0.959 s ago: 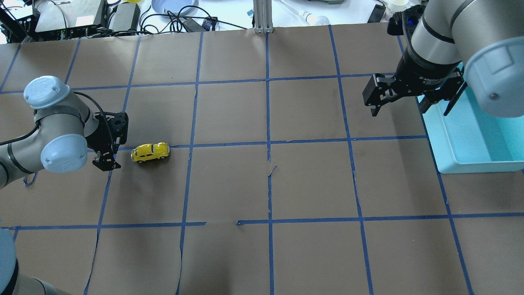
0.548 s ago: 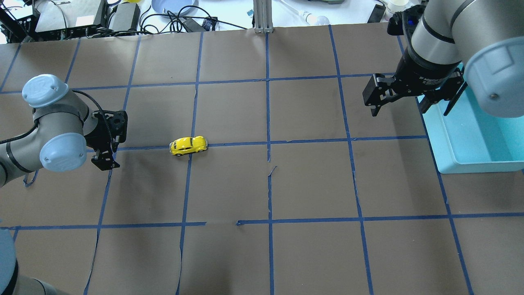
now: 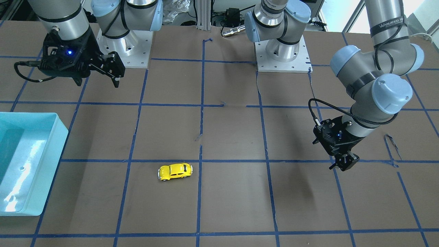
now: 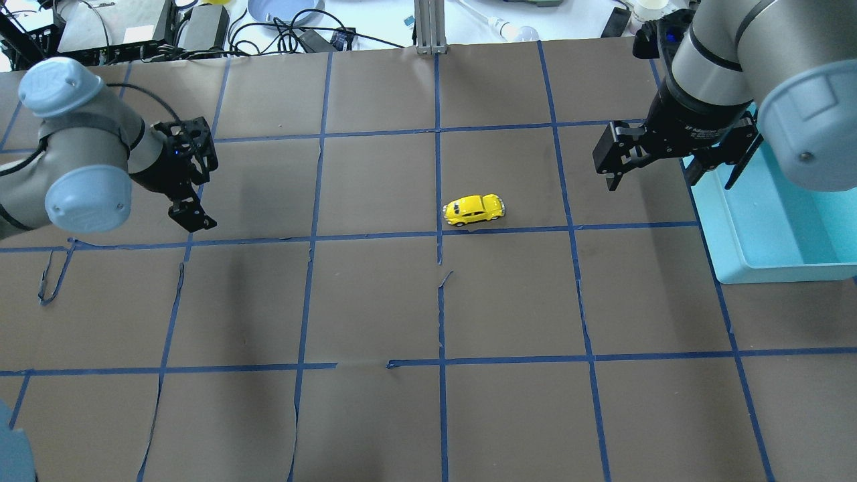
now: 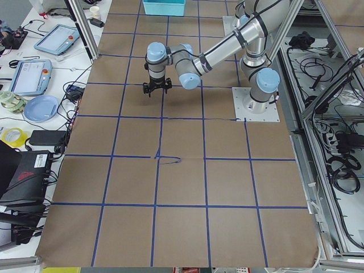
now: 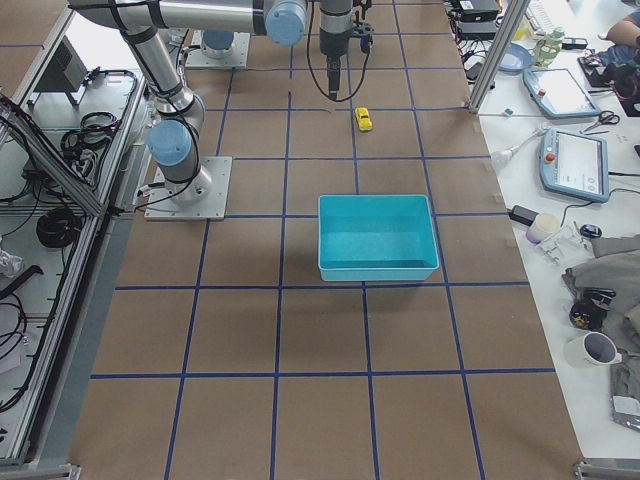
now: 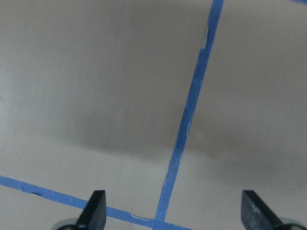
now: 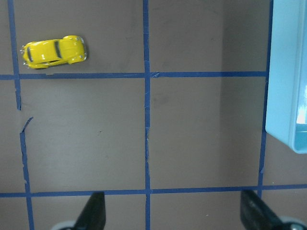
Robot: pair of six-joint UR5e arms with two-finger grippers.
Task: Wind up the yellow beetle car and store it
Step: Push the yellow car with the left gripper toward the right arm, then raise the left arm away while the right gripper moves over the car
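Observation:
The yellow beetle car (image 4: 473, 209) stands on its wheels on the brown paper near the table's middle, just beyond a blue tape line. It also shows in the front-facing view (image 3: 175, 171) and in the right wrist view (image 8: 53, 51). My left gripper (image 4: 193, 215) is open and empty, far to the car's left, above the paper; its wrist view (image 7: 175, 211) shows only paper and tape. My right gripper (image 4: 671, 175) is open and empty, raised to the car's right, beside the bin.
A light-blue bin (image 4: 770, 271) sits at the right edge of the top view, also in the front-facing view (image 3: 51, 161). Blue tape lines cross the brown paper. Cables and devices lie beyond the far edge.
The car has rolled right, from beside my left gripper to the table's middle. My left gripper has moved toward the far edge. The right arm has not moved.

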